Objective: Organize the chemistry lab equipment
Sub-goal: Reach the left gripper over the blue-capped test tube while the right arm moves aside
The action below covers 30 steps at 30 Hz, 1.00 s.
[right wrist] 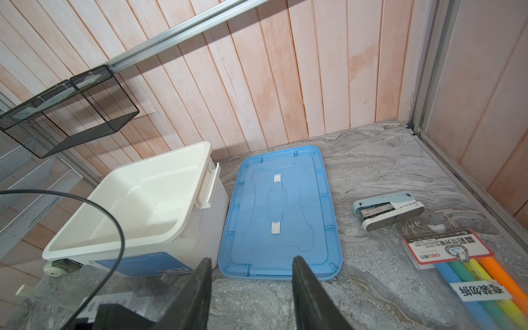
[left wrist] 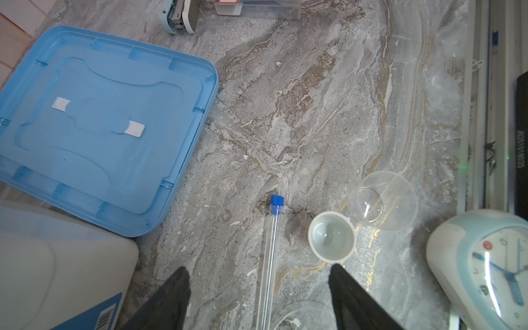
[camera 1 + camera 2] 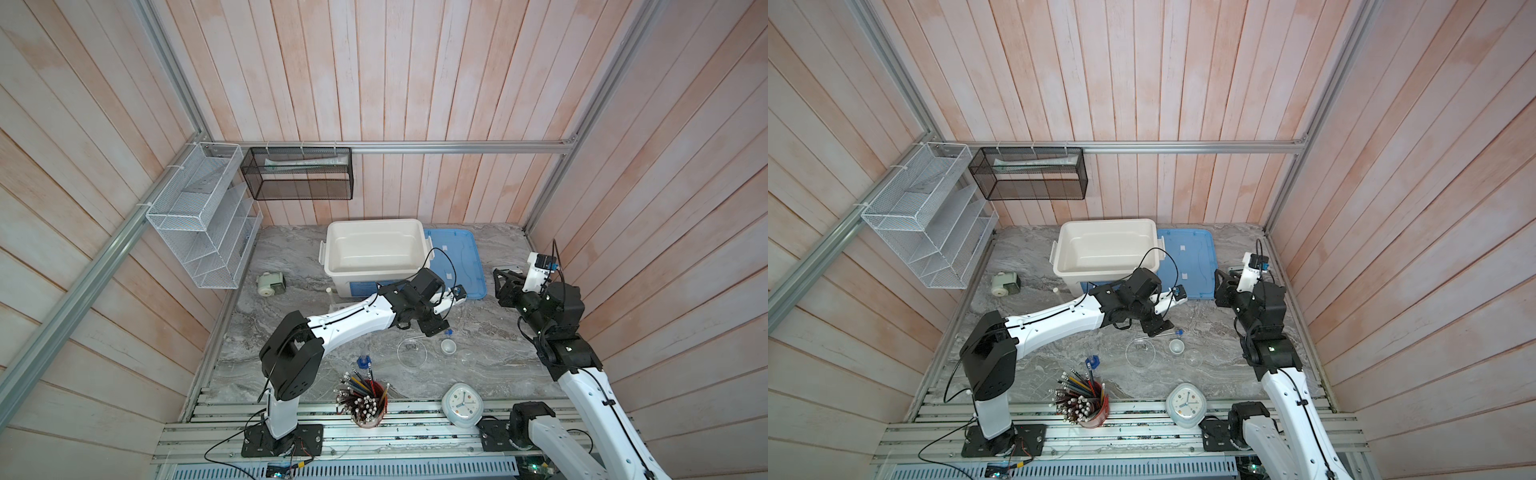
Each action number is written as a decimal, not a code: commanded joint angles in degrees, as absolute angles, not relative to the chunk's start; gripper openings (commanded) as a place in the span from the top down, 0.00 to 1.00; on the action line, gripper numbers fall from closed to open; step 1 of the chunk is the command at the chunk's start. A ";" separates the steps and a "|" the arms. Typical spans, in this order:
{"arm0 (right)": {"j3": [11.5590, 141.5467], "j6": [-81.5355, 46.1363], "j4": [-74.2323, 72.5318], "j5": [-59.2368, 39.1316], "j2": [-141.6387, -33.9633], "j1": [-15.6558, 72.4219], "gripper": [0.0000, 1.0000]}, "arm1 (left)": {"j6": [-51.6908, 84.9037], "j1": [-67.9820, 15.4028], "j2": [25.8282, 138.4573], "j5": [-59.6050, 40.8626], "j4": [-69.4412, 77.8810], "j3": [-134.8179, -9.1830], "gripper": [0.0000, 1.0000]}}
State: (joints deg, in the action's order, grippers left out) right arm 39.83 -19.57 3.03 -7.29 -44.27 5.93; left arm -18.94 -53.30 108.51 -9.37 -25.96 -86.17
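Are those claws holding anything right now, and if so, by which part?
Nothing is held. The left gripper stands open over the blue-capped tube, which lies on the table; the right gripper is open and empty.

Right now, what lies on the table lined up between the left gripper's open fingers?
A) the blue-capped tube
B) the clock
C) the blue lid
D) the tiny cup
A: the left wrist view shows the blue-capped tube running between the fingers of the open left gripper, with the tiny cup off beside one finger.
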 commanded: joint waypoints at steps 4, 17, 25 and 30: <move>37.46 -21.40 3.25 -7.92 -42.47 5.50 0.53 | -17.22 -53.00 110.69 -10.50 -22.41 -84.92 0.25; 35.49 -21.80 2.84 -7.99 -41.40 5.20 0.53 | -24.76 -52.99 114.18 -5.59 -26.57 -83.42 0.34; 34.48 -22.35 2.22 -7.82 -41.57 4.75 0.53 | -25.36 -52.12 116.60 -6.41 -28.45 -83.67 0.39; 34.59 -22.32 1.37 -8.42 -42.34 4.29 0.53 | -25.92 -51.73 117.19 -6.00 -29.04 -83.76 0.40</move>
State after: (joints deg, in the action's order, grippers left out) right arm 35.27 -21.56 2.81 -7.64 -42.02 4.71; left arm -24.69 -52.12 116.31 -6.52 -27.99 -84.29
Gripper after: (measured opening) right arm 0.470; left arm 0.597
